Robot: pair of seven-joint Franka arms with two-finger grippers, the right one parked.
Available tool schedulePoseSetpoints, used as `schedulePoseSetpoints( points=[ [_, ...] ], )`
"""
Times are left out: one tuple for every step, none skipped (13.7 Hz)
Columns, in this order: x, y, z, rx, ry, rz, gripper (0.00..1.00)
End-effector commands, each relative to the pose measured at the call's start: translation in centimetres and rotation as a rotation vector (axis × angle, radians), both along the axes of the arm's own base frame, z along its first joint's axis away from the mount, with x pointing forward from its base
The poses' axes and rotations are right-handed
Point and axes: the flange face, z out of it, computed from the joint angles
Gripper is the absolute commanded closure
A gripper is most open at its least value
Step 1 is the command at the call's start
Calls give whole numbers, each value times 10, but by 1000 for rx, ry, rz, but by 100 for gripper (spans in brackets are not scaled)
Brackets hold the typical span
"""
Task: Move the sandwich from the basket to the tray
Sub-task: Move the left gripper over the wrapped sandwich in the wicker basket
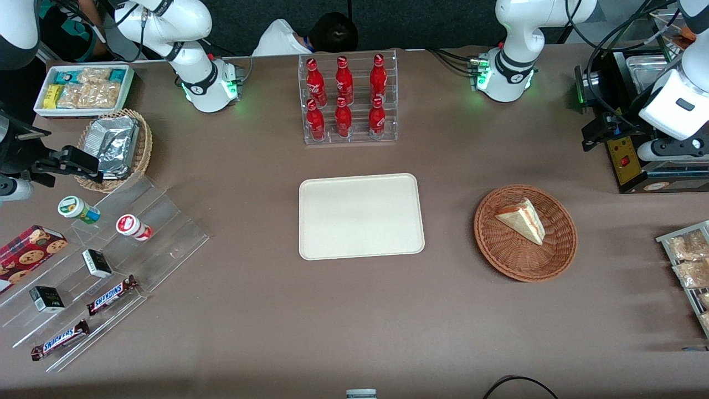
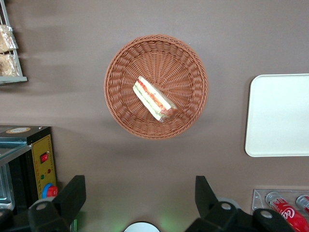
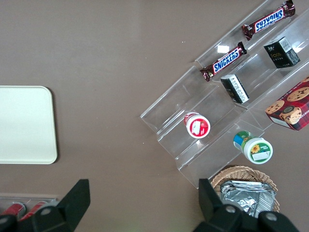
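Note:
The sandwich [image 1: 523,220] [image 2: 154,99], a pale bread wedge with red and green filling along its cut edge, lies in the round reddish-brown wicker basket [image 1: 565,249] [image 2: 188,63]. The cream-white tray [image 1: 360,216] [image 2: 280,116] sits bare at the table's middle, beside the basket toward the parked arm's end. My left gripper [image 1: 598,133] [image 2: 139,191] hangs above the table, farther from the front camera than the basket and toward the working arm's end. It is open, its black fingers [image 2: 72,193] wide apart with only table between them.
A black box with a yellow panel and red button [image 1: 626,160] stands beside the gripper. A clear rack of red bottles [image 1: 349,100] stands farther back than the tray. A rack of snack packets [image 1: 689,260] lies at the working arm's end. Clear steps with snacks [image 1: 111,249] lie at the parked arm's end.

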Motion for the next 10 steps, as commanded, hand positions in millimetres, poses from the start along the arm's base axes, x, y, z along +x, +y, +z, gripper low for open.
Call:
schedulePoseSetpoints(
  points=[
    [-3,5,0,18,19,-17,0],
    [-2,5,-3,25,26,-11,0],
    [-1,6,-15,32,41,-11,0],
    [0,7,-32,41,57,-10,0],
    [-1,7,-54,45,67,3,0],
    [-2,7,-70,47,54,43,0],
    [-1,5,-85,49,46,123,0],
    [1,4,-103,55,42,194,0],
    [1,4,-122,56,28,258,0],
    [0,3,-143,44,-3,326,0]
  ],
)
